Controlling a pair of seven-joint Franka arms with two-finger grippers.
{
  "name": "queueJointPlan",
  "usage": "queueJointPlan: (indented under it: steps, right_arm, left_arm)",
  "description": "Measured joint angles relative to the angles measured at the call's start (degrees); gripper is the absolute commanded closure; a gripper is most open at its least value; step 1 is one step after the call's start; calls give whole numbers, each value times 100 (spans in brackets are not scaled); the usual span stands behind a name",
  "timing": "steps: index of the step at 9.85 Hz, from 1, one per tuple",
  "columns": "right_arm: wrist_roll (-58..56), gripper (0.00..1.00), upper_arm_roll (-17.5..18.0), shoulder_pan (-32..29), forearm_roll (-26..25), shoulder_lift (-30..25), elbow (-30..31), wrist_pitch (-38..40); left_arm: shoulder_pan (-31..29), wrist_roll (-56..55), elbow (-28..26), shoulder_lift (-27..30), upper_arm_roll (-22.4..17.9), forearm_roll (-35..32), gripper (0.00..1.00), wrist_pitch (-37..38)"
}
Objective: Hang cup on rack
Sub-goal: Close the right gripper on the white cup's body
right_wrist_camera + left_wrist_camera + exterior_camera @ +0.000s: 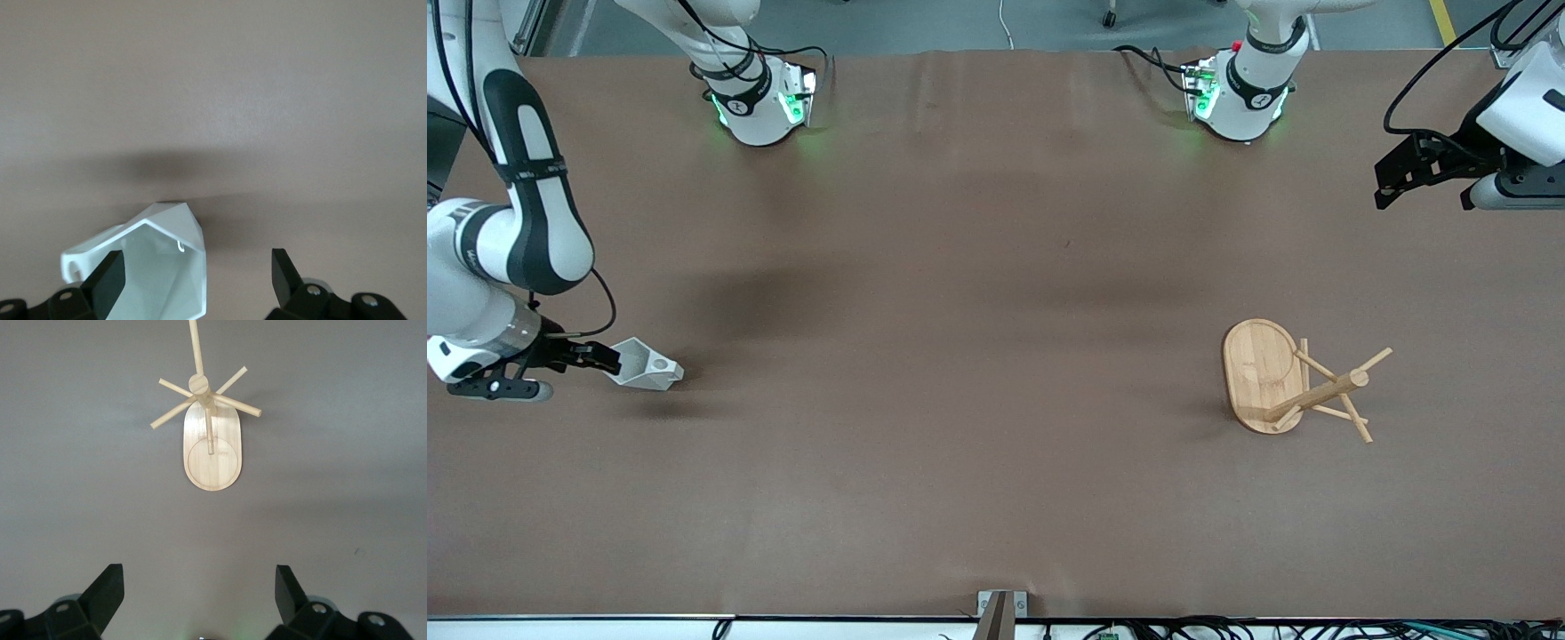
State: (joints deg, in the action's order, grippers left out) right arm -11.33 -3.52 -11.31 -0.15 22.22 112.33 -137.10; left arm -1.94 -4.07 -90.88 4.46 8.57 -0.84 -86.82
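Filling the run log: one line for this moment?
right gripper: open near cup | left gripper: open, waiting | rack: upright, bare

1. The white cup (643,365) lies on its side on the brown table (960,311), toward the right arm's end.
2. The right gripper (591,357) is still moving, above and beside the cup.
3. The wooden rack (1294,382) stands toward the left arm's end, well apart from the cup.
4. The left gripper (1421,182) waits up by the table's edge.
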Motion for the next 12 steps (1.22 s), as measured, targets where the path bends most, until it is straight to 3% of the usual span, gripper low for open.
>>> queueJointPlan:
  steps: [3, 4, 5, 10, 12]
  right_arm:
    - [-5, 62, 2, -30, 0, 276, 25, -123]
    - [-5, 85, 4, -31, 0, 335, 45, -141]
    - [-5, 98, 6, -30, 0, 378, 66, -154]
    - [-9, 100, 67, -27, 33, 333, 50, -67]
    - [-10, 100, 120, 33, 33, 42, -146, 461]
  left_arm:
    - [0, 0, 0, -11, 1, 0, 0, 0]
    - [2, 0, 0, -16, 2, 0, 0, 0]
    - [4, 0, 0, -19, 3, 0, 0, 0]
    - [6, 0, 1, -20, 5, 0, 0, 0]
    - [8, 0, 2, -21, 5, 0, 0, 0]
